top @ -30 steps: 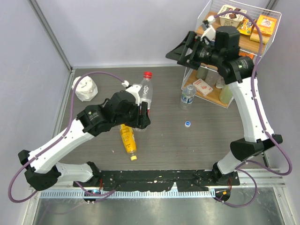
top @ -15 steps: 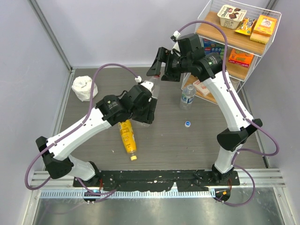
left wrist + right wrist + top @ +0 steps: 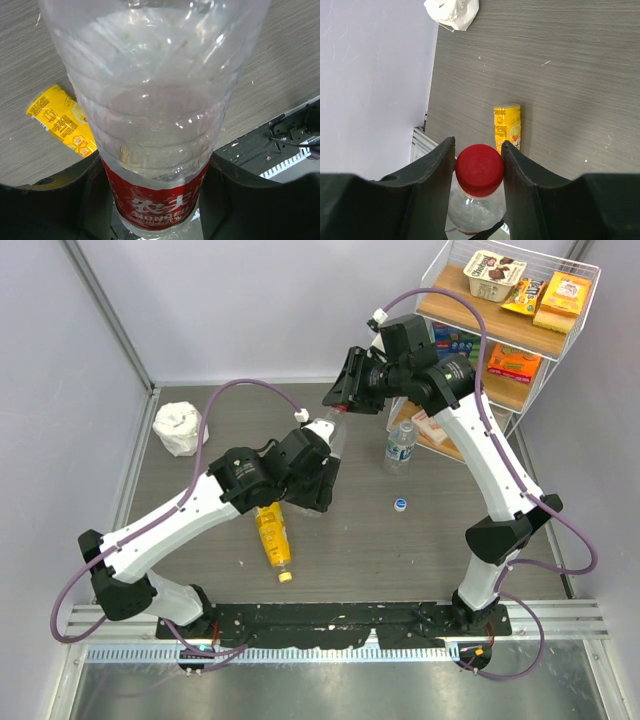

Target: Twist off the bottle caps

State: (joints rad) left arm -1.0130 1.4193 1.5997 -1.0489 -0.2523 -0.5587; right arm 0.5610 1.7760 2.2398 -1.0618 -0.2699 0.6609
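My left gripper is shut on the red-labelled lower part of the tall clear bottle, which it holds off the table. Its fingers press both sides of the label. My right gripper is closing on the red cap at the bottle's top, seen in the top view as right gripper. A yellow bottle lies flat with a yellow cap at its near end. The small clear bottle stands uncapped, and a pale blue-white cap lies in front of it.
Crumpled white paper sits at the back left by the wall. A wire shelf rack with boxed snacks stands at the back right, close behind the small bottle. The black base rail runs along the near edge.
My right arm swung from the shelf rack to the tall bottle's top and its jaws are closing on the red cap. My left arm shifted the bottle slightly to the right.
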